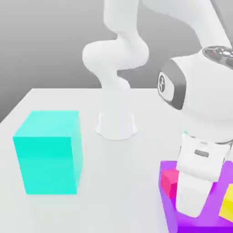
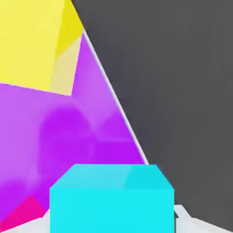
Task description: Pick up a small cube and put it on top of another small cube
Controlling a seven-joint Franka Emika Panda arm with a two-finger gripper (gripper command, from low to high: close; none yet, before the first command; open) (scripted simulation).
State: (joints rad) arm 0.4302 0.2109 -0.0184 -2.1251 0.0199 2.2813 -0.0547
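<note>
Gripper: fingers clamped together on the small cyan cube, held between the pads | Position: hand lowered over the purple block at the exterior view's right | Neighbours: pink cube, yellow cube on the purple block | Elsewhere: big cyan cube on white table, well apart.

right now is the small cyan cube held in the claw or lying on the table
Held. In the hand view the small cyan cube sits right at the claw, above the purple block, with the claw shut on it.
</note>
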